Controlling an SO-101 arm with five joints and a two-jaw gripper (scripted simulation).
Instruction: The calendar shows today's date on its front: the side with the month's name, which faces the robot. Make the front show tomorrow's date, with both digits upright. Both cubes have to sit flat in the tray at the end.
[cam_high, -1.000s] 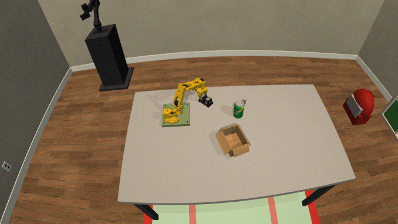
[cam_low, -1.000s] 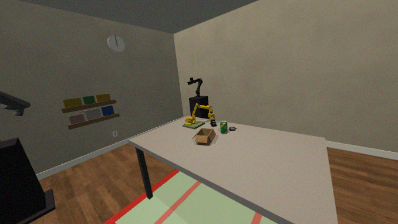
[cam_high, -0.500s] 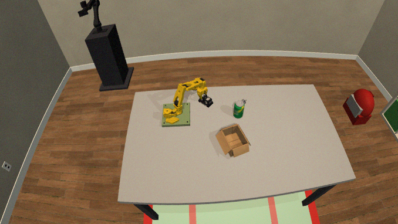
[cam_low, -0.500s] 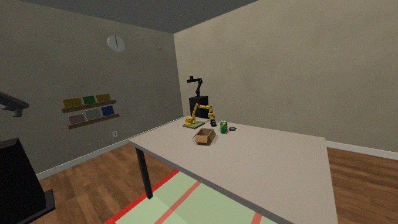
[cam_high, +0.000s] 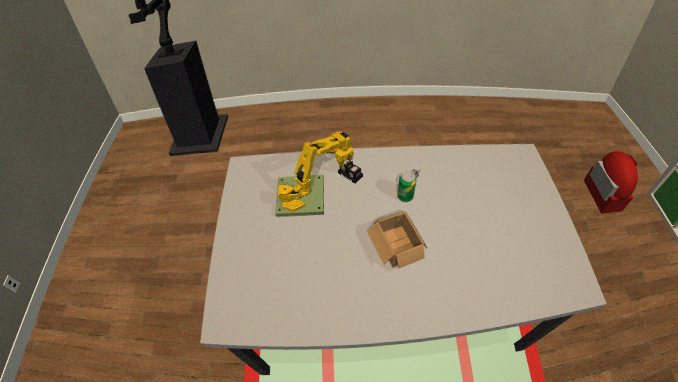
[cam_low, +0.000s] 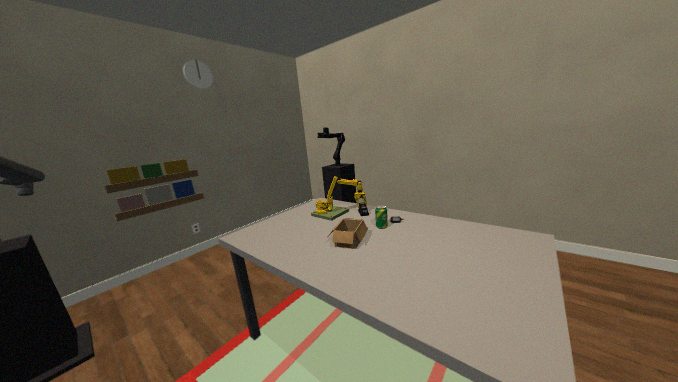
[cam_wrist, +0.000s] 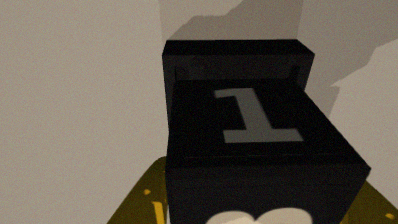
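Grey table (cam_high: 500, 260); pincer (cam_high: 351, 172) over it; tray (cam_wrist: 240, 55) behind

Premises read as a plain room fitted out for robot trials, half domestic, half lab; wood plank floor (cam_high: 150, 260), white skirting and bare beige walls; a wall clock (cam_low: 197, 73) and two wall shelves (cam_low: 150, 180) of coloured books suggest a home; a large grey table (cam_high: 450, 280) carries a small yellow arm (cam_high: 312, 160) on a green base plate (cam_high: 317, 209); a second dark arm stands on a black pedestal (cam_high: 182, 95) in the corner; a striped green and red mat (cam_high: 400, 360) lies beneath.
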